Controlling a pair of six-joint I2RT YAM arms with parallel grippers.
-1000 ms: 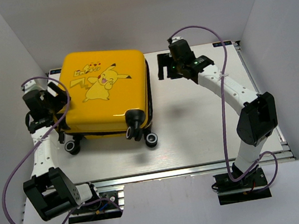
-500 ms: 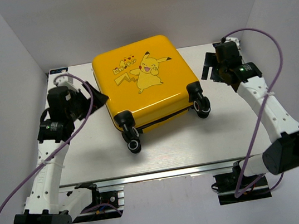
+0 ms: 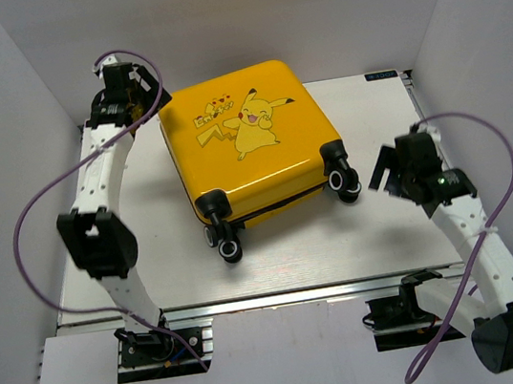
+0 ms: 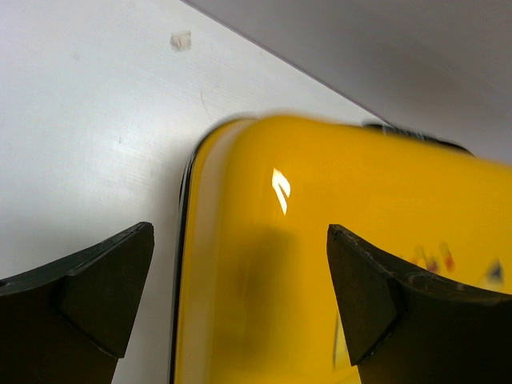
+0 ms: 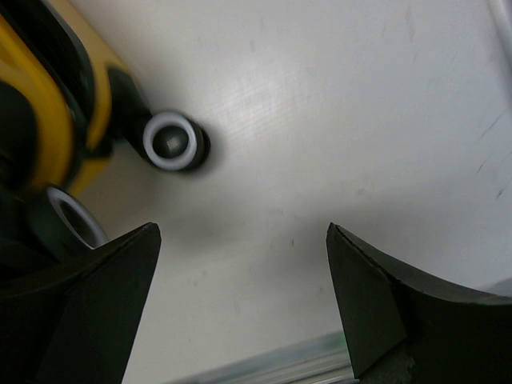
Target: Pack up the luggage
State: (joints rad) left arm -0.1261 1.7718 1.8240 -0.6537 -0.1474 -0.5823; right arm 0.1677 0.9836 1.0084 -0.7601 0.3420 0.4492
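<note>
The right gripper [image 5: 240,308] is hovering with jaws spread wide above the table [image 5: 344,104]; the luggage [image 5: 50,100] corner and two wheels [image 5: 172,142] are showing at left.

The luggage [image 3: 248,150] is glossy bright yellow with a black seam, printed with a yellow Pikachu cartoon [image 3: 252,127] (dark outlines, small red marks above it); its wheels [image 3: 230,249] are black with pale grey-white faces. The tabletop [image 3: 359,234] is a pale brushed silver-white; the walls [image 3: 212,25] are plain light grey. The left arm [image 3: 104,171] and right arm [image 3: 474,227] are white with black joints, trailing purple cables [image 3: 31,235]; the left claw [image 4: 240,264] and right claw [image 5: 240,272] are matte black.
</note>
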